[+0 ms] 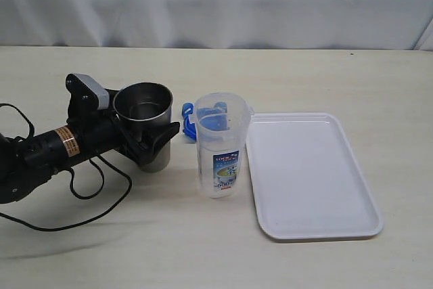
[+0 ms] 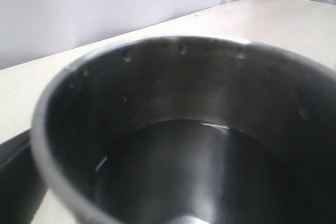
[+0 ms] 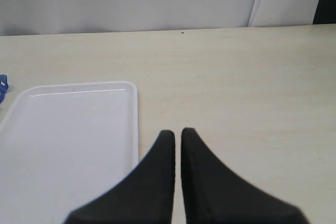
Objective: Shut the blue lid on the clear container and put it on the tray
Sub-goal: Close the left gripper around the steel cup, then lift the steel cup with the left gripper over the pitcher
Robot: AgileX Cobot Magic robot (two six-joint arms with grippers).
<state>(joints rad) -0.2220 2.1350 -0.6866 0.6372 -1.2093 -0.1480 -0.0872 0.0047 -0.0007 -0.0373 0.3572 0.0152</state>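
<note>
The clear container stands upright and uncovered on the table, just left of the white tray. The blue lid lies on the table behind it and shows partly through its wall. My left gripper is open, and its black fingers straddle a steel cup to the left of the container. That cup fills the left wrist view and hides all but one black finger. My right gripper is shut on nothing, beside the tray's edge. A sliver of the blue lid shows there.
The left arm lies low across the table's left side, with black cables looping in front of it. A white curtain backs the table.
</note>
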